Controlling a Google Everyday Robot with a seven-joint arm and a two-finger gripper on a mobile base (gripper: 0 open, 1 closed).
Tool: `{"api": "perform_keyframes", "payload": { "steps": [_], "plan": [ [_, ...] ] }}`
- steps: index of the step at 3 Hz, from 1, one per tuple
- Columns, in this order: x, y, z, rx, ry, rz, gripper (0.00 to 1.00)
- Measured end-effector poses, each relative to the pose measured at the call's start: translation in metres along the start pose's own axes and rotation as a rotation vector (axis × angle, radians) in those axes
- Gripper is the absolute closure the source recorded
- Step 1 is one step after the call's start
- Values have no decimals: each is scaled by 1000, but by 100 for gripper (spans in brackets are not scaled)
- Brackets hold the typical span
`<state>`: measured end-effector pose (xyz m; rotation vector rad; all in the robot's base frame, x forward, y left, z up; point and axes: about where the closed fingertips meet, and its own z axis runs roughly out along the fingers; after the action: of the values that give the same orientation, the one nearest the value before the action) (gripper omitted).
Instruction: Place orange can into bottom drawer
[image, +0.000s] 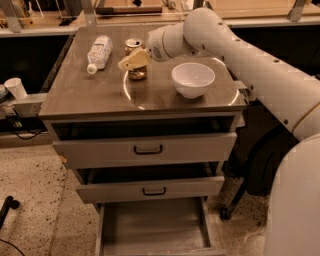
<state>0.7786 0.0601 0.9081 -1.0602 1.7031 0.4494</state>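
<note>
Camera view: end effector (133, 60) at orange can (137, 74); bottom drawer (150, 226) open

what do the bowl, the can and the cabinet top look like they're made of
The white bowl: likely glazed ceramic or plastic, smooth, evenly glossy. The orange can: metal, probably aluminium, shiny silver top with pull tab. The cabinet top: brushed metal by its dull grey sheen and curved reflections. The gripper sits at the can, over its middle.

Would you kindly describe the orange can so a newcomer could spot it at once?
On the cabinet top, between the lying white bottle and the white bowl, stands the orange can, with the tool right at it. It alone is a mottled orange-brown cylinder.
</note>
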Motion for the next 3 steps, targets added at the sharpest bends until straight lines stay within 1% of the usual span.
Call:
{"api": "perform_keyframes", "payload": {
  "steps": [1, 2, 3],
  "plan": [
    [4, -1, 9, -9, -7, 22, 39],
    [11, 2, 14, -36, -25, 29, 62],
    [-2, 18, 19, -130, -59, -65, 85]
  ]
}}
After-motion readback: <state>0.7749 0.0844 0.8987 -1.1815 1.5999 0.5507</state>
